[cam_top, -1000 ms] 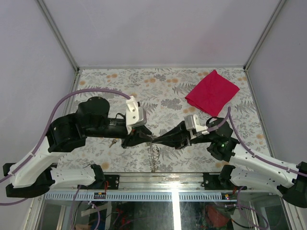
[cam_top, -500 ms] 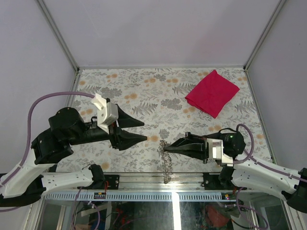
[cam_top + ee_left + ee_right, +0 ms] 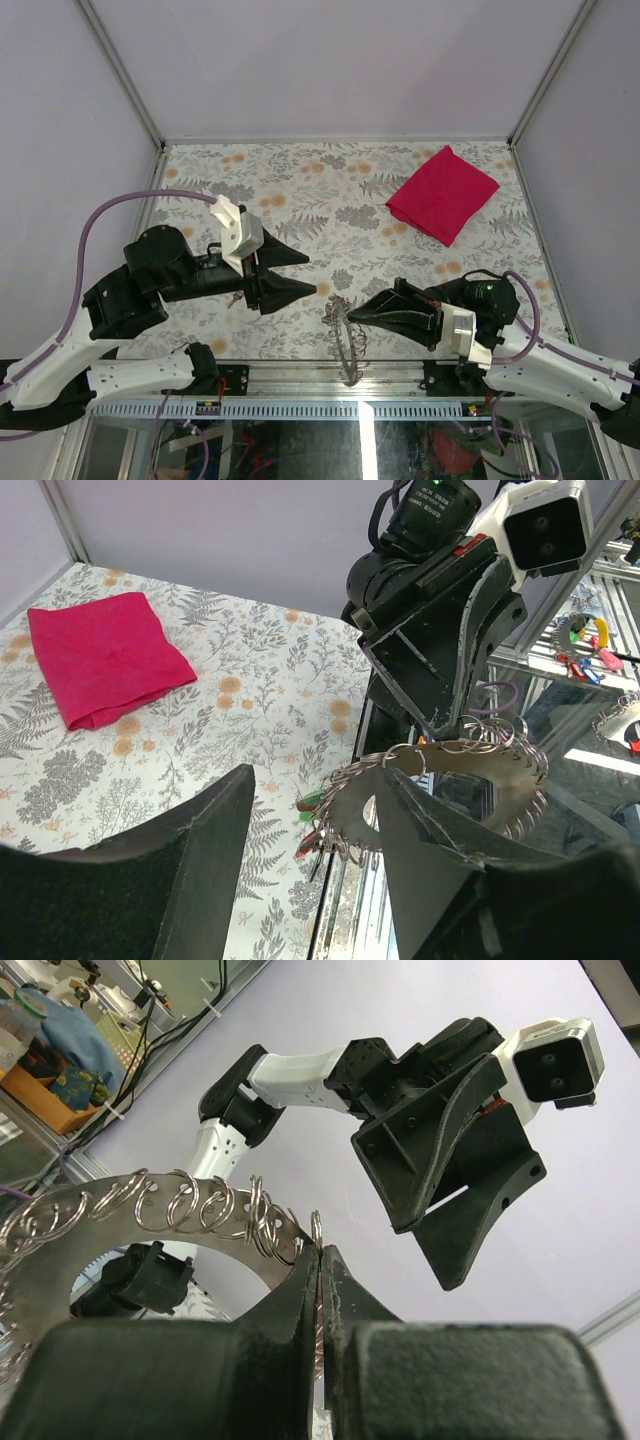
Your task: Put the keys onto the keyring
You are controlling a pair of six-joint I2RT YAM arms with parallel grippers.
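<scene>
Two arms meet over the near edge of the patterned desk, seen from above. We see the left gripper with its jaws standing apart and holding nothing; in the left wrist view its two black fingers frame the scene from below. The right gripper points toward the left one, its jaws closed on one end of a curved metal plate, which is held in the air mostly over the near part of the desk, its lower end reaching past the near edge. The plate carries a dense row of split rings threaded along its rim; in the right wrist view one ring stands edge-on at the seam of the closed jaws. At the plate's free end, between the left fingers in the wrist view, we note a small green tag and, just below it, what appears to be the red key, both hanging among the rings; they are too small to tell how they are attached. A folded red cloth lies on the far right of the desk, well apart from both grippers.
</scene>
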